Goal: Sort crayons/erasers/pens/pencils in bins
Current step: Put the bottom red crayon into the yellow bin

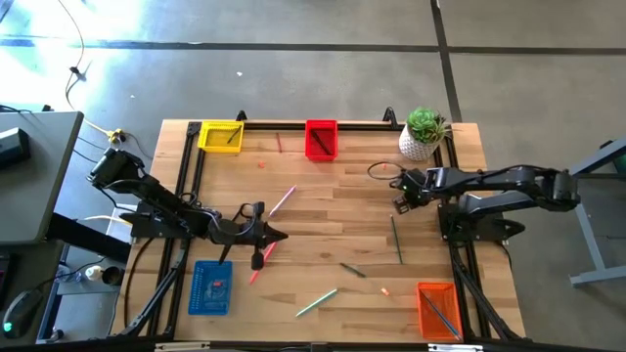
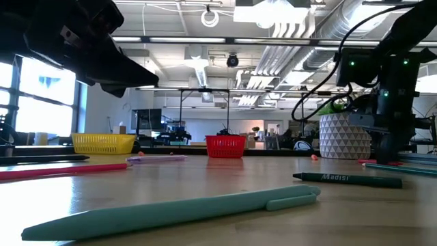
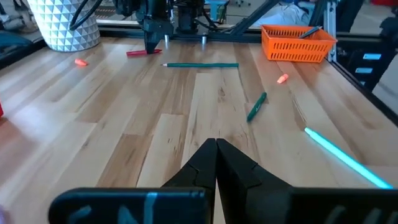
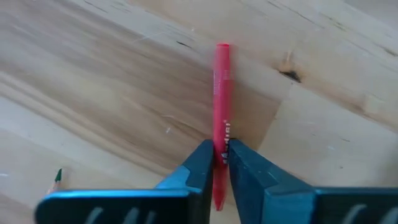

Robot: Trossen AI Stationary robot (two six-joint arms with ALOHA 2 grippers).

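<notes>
My right gripper (image 1: pixel 401 201) stands near the white plant pot (image 1: pixel 421 137), shut on a red crayon (image 4: pixel 221 93). It also shows in the left wrist view (image 3: pixel 152 43), with the crayon (image 3: pixel 142 53) low at the table. My left gripper (image 1: pixel 272 235) is shut and empty over the table's middle left (image 3: pixel 216 146). The yellow bin (image 1: pixel 221 135) and red bin (image 1: pixel 321 139) stand at the far edge. The blue bin (image 1: pixel 210 286) stands near left and the orange bin (image 1: pixel 437 309) near right. My right gripper pinches the red crayon between its two fingers, at a spot (image 4: pixel 221 144) nearer one end than the middle. The fingers point down from above and lie across the crayon. The crayon lies level at the tabletop; I cannot tell whether it rests on the wood or is just off it.
Loose on the table lie a pink pen (image 1: pixel 282 201), a red pen (image 1: pixel 262 260), a green pencil (image 1: pixel 396 240), a green crayon (image 1: pixel 352 270), a teal pen (image 1: pixel 316 302) and a small orange eraser (image 1: pixel 384 290). A black cable loop (image 1: pixel 383 170) lies beside the pot.
</notes>
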